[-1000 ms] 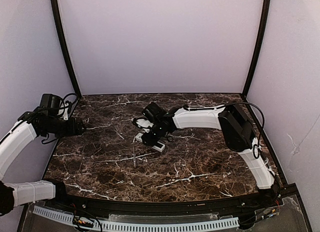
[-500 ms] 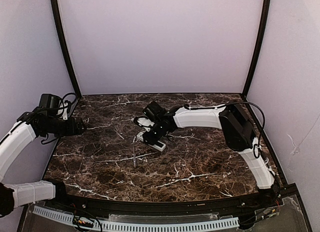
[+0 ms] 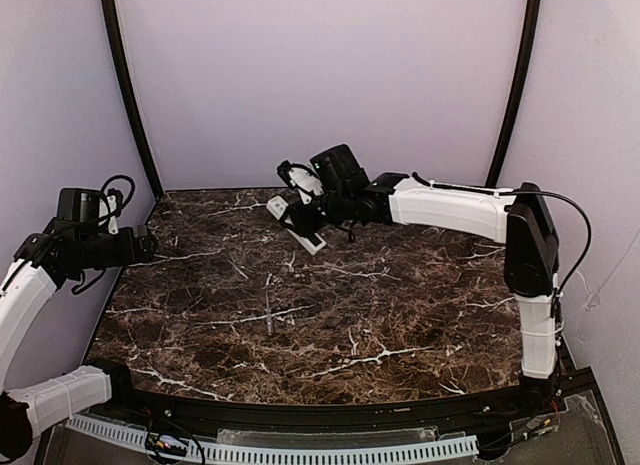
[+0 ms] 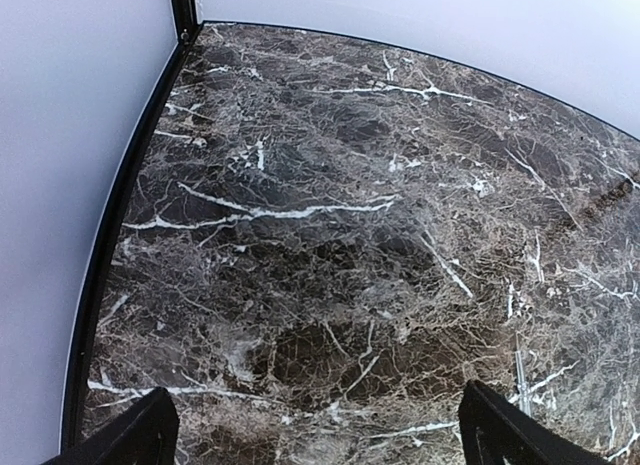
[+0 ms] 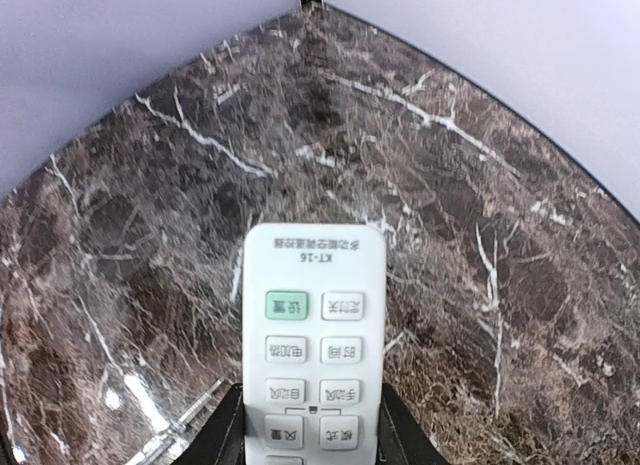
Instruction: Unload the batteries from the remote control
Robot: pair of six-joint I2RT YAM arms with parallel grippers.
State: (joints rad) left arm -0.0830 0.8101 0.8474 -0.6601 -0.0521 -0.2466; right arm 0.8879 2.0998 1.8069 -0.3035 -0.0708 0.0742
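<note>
Right wrist: remote control (image 5: 313, 335) btns up, long axis straight ahead.

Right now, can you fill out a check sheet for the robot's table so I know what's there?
Surface: dark marbled table top, nothing spilled.
Job's things: remote control, held above the table, button side facing the right wrist camera.
Clutter: one thin grey stick lying flat near the middle of the table.
Grippers: left pincer open and empty, over the table's left side; right pincer shut around the remote control's middle.
Cables: black cables looped at the left wrist, another along the right arm; none on the table.
Surroundings: plain pale walls with black corner posts.
</note>
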